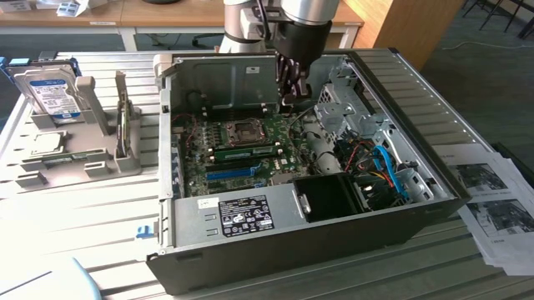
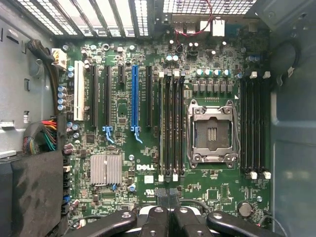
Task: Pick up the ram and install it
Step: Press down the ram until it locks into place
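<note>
A slatted counter carries an open case. The claw hangs above the motherboard, pressed together and empty. The ram sits slotted beside the socket.

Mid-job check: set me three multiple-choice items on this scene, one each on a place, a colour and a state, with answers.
1. The hard drive stands: A inside the computer case; B in the grey holder; C on the papers.
2. The long motherboard slot among black ones is: A blue; B red; C yellow.
3. The claw is: A wide open; B gripping the hard drive; C shut.
Answers: B, it stands in the holder at the exterior view's left; A, blue shows in the wrist view; C, its fingers meet.
</note>
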`<state>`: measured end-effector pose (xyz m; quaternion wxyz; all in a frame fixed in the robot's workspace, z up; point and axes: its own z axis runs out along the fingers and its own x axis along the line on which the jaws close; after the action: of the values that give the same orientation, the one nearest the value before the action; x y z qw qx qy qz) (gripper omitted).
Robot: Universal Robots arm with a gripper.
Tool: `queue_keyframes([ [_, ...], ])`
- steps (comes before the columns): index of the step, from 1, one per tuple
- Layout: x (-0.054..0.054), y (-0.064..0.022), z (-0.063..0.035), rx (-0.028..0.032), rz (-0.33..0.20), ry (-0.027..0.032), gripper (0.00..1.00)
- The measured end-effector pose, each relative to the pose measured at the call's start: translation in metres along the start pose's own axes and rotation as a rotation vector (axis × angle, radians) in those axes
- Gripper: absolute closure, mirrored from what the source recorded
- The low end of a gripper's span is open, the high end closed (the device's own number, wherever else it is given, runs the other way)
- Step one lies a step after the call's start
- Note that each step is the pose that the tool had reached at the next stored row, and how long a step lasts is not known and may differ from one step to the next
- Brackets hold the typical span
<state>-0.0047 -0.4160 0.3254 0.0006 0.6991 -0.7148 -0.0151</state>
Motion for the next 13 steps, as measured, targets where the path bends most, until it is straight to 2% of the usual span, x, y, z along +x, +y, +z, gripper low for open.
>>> queue_keyframes([
  [13, 0.0002, -0.0002, 0.0070, 0.0000, 0.000, 0.0001, 0.91],
])
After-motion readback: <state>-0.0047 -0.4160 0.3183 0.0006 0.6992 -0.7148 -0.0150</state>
